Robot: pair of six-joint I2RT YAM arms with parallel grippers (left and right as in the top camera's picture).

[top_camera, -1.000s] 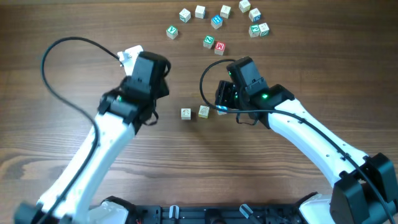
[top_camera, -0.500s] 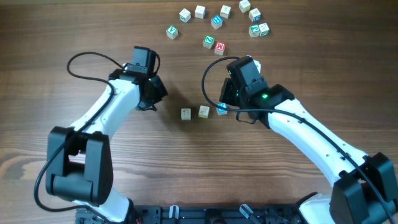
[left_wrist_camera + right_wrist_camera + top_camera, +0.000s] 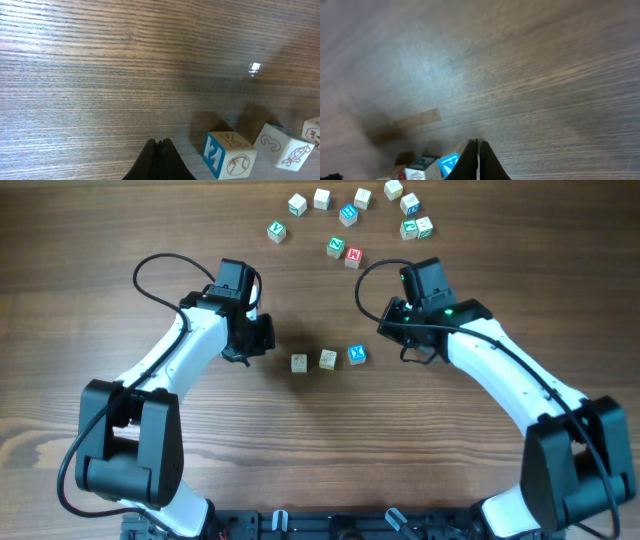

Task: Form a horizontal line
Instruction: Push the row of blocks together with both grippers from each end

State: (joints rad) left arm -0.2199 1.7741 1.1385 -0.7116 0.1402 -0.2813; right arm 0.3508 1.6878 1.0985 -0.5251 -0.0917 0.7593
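Note:
Three small wooden cubes lie in a left-to-right row mid-table: a pale cube, a second pale cube and the blue X cube. My left gripper is shut and empty, a little left of the row. In the left wrist view its fingertips are pressed together, with the nearest cube to their right. My right gripper is shut and empty, up and right of the X cube. The right wrist view shows its closed tips beside a blurred blue-faced cube.
A loose group of other letter cubes lies at the far edge, among them a red-lettered one and green-lettered ones. Black cables loop off both arms above the wooden table.
My right gripper has let go of the blue X cube, backed off up and to the right, and shut. My left gripper has shut and its arm has come down at the row's left.

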